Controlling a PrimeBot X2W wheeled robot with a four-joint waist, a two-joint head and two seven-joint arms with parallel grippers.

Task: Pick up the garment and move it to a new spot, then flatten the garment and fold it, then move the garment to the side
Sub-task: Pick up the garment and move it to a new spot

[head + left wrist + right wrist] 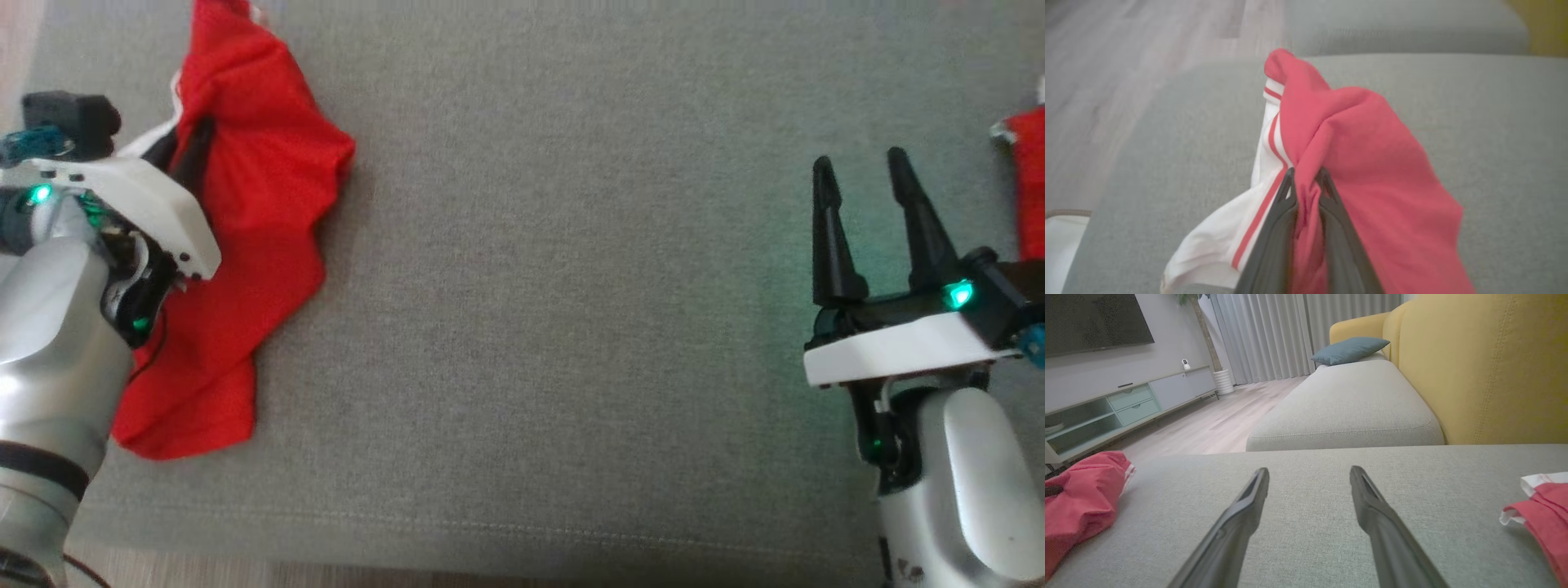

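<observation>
left fingers (1284, 196) pinch a fold of the red garment (1363, 155) on the grey cushion (571, 327); right fingers (833, 237) stand wide apart, empty.

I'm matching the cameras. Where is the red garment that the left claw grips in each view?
Head view: red garment far left, in the left claw.
Left wrist view: garment at centre, pinched by that claw.
Right wrist view: garment at left edge.
Shared landmark: grey cushion.

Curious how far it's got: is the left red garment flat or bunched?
Bunched: red garment crumpled on the grey cushion, one fold pinched by left end effector.
</observation>
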